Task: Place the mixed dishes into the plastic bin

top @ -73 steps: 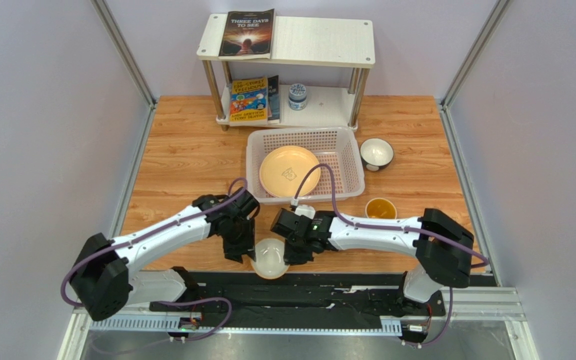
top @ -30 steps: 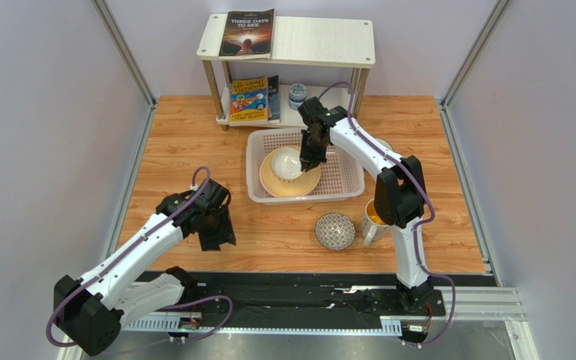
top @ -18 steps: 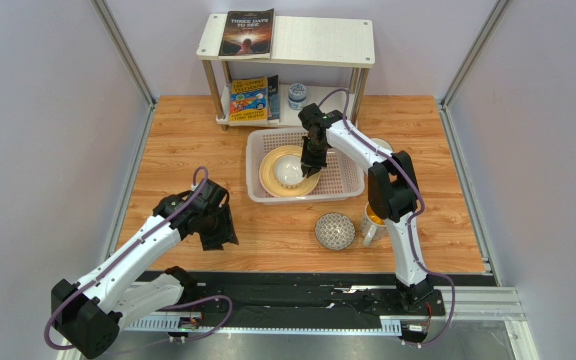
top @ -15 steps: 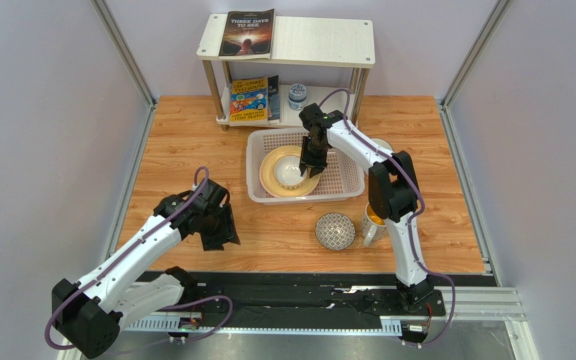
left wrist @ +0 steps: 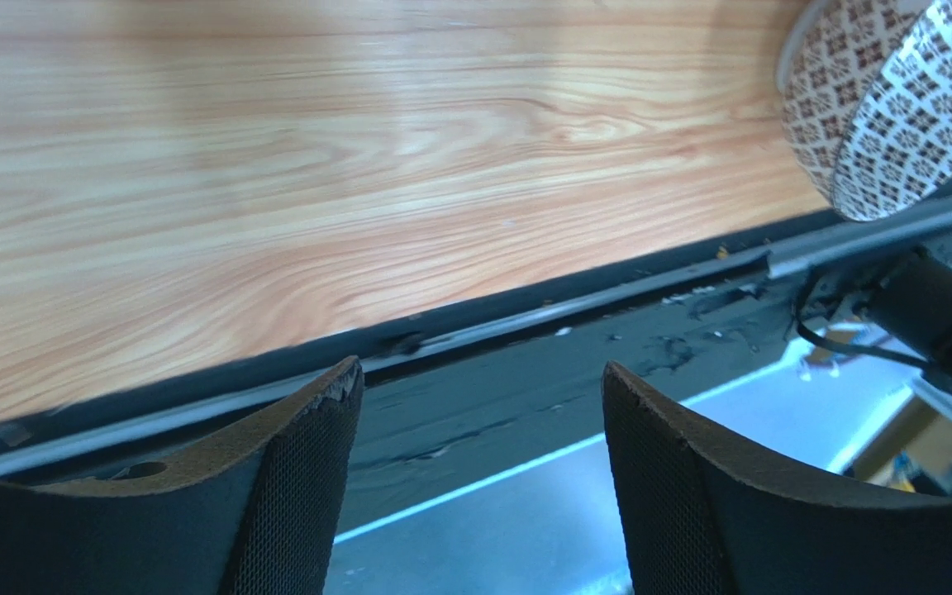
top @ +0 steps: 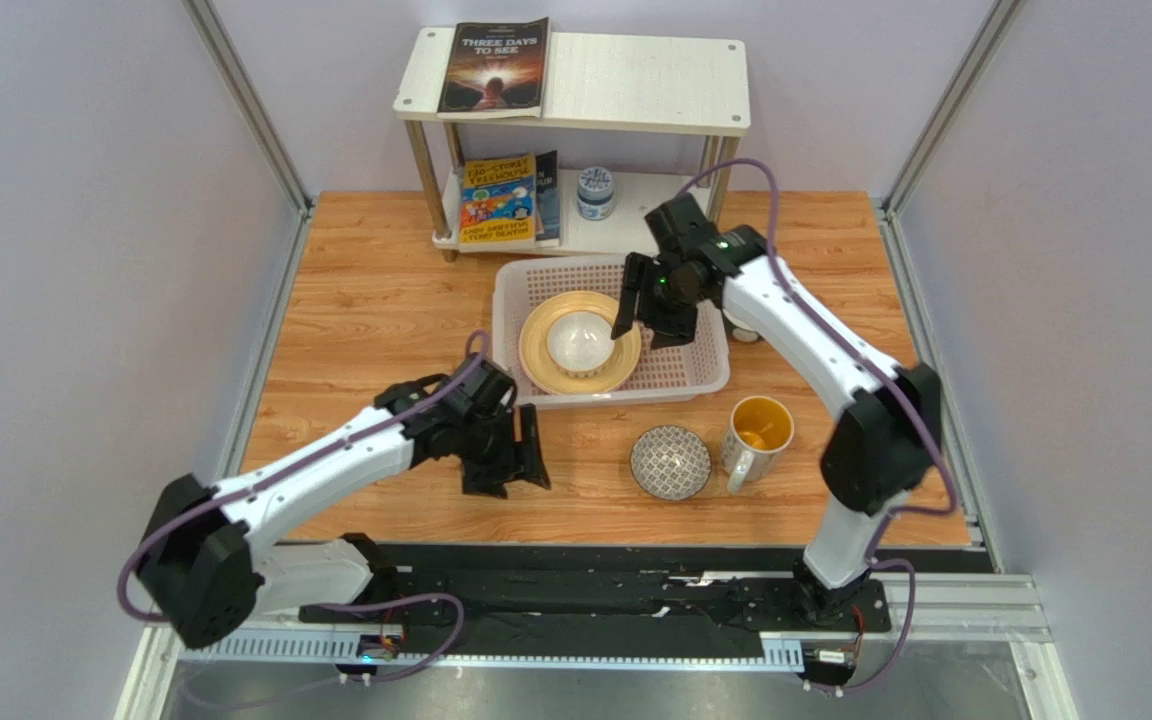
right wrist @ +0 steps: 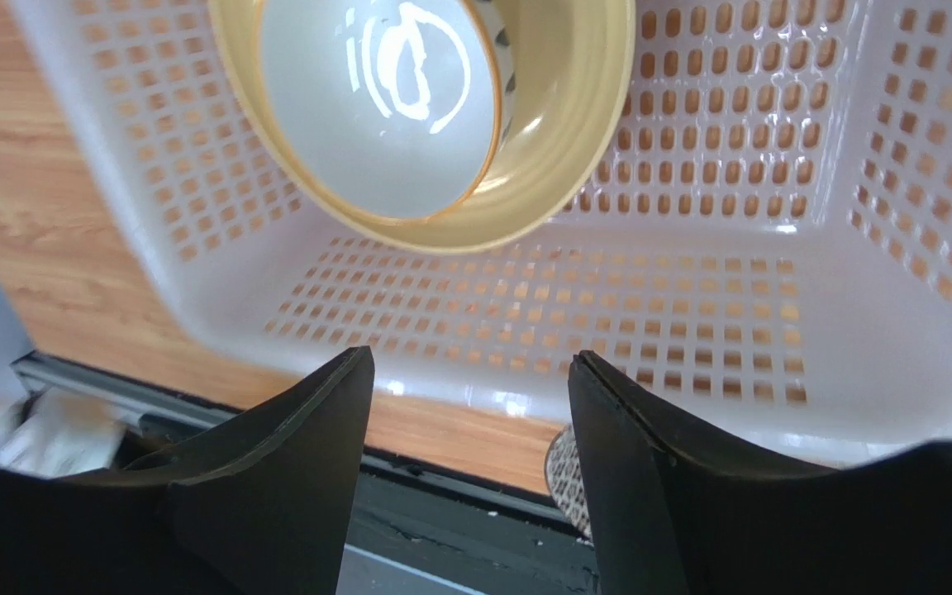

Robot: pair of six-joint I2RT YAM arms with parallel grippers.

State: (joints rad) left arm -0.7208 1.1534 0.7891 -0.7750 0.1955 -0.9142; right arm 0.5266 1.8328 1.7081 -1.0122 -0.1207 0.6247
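Patterned bowl [top: 671,462] on the counter [top: 372,330], at three o'clock from the left jaws, which gape empty and are nearer than the right jaws, wide and empty over the bin [top: 695,363]. Outside: two bowls, one mug [top: 760,426]. Inside: one plate [top: 537,353], one white bowl [top: 579,333].

- Dark book [top: 494,65], flat on top tier of white shelf [top: 642,83]: cover title reads "THREE DAYS TO SEE".
- Yellow book [top: 498,197], on lower tier: several lines of cover lettering, too small to read.
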